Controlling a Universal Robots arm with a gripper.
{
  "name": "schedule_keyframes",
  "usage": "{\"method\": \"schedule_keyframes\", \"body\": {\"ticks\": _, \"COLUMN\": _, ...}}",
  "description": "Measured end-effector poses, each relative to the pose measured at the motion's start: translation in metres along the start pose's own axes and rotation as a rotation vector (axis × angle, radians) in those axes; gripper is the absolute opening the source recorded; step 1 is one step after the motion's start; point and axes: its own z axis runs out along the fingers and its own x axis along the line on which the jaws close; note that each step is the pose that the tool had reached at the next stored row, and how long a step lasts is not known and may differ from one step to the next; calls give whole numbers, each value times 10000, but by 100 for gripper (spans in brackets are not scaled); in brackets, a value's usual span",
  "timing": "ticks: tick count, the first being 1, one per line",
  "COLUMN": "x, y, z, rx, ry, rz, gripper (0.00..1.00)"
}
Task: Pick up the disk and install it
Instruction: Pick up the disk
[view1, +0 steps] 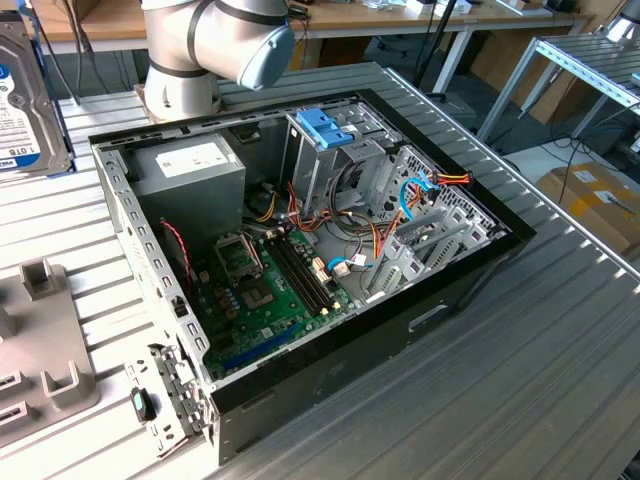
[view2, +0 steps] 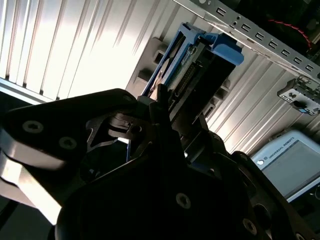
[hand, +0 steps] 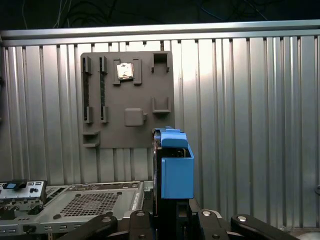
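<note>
Blue plastic rails frame the disk (hand: 172, 160), which stands up out of the gripper (hand: 172, 214). The jaws are pinching its dark body at one end. The second wrist view shows the same hold from the side, with a row of connector contacts exposed on the disk's edge.

The disk hangs clear of the grey fixture plate (hand: 127, 135), close to that plate's corner. How high above the plate it is, I cannot tell. The open computer case (hand: 90, 202) lies just beside the plate on the ribbed metal surface (hand: 240, 100).

I judge the disk stiff and dense, heavy for its size, with smooth faces that could slip under a weak pinch. The rails look like thinner plastic and probably flex. A firm hold therefore belongs across the rigid body, away from the contacts. It is likely fragile to knocks and twisting, so it wants gentle, square handling.
</note>
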Motion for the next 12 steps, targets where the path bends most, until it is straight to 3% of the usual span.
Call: {"method": "schedule_keyframes", "body": {"ticks": 12, "x": -12, "y": -292, "z": 7, "rx": 1, "ry": -1, "rz": -1, "gripper": 35}}
